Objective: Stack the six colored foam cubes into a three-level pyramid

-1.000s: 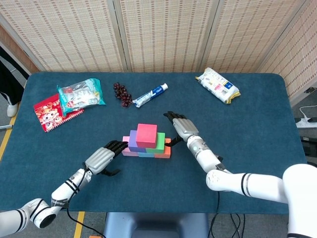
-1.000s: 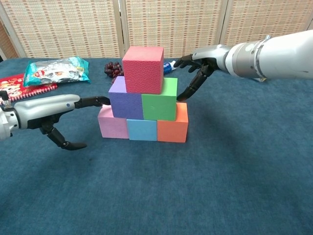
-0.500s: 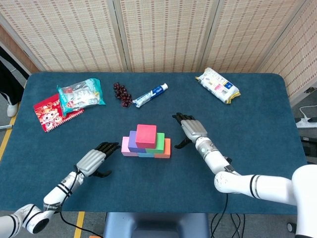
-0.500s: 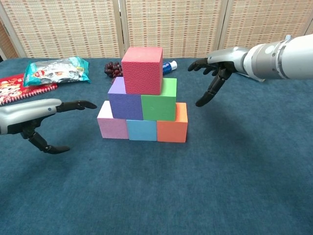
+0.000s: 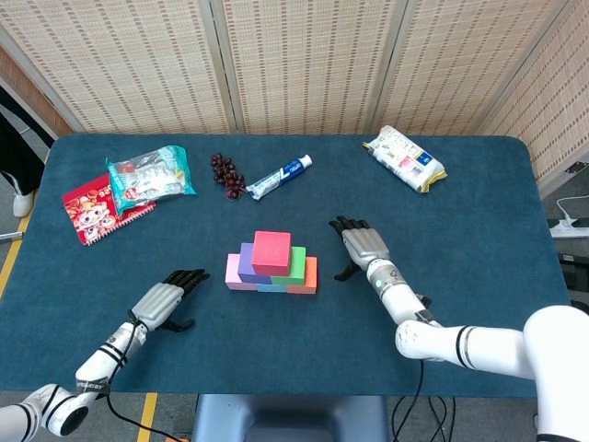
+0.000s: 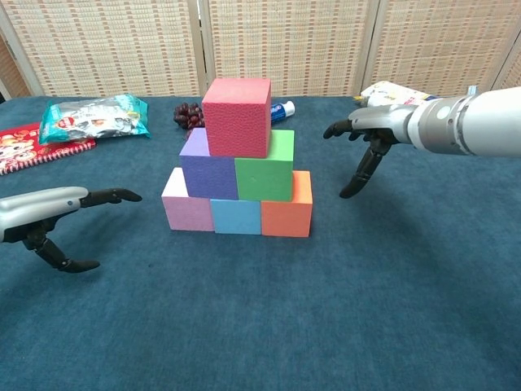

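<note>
Head view: pyramid [image 5: 271, 263] stands complete at surface [image 5: 479, 184] centre, red cube [image 5: 271, 250] on top; grapes [image 5: 227, 175] and toothpaste [image 5: 279, 177] at 12 o'clock, snack bags [image 5: 147, 173] at 10, packet [image 5: 403, 158] at 2, none obstructing. Both robot hands, left [image 5: 162, 302] at 8 o'clock and right [image 5: 362, 247] at 3, have backed off from the stack since earlier, released with fingers spread. Chest view: all six cube faces show, pink [image 6: 187, 205], blue [image 6: 236, 215], orange [image 6: 287, 212], purple [image 6: 208, 169], green [image 6: 266, 171], red.
</note>
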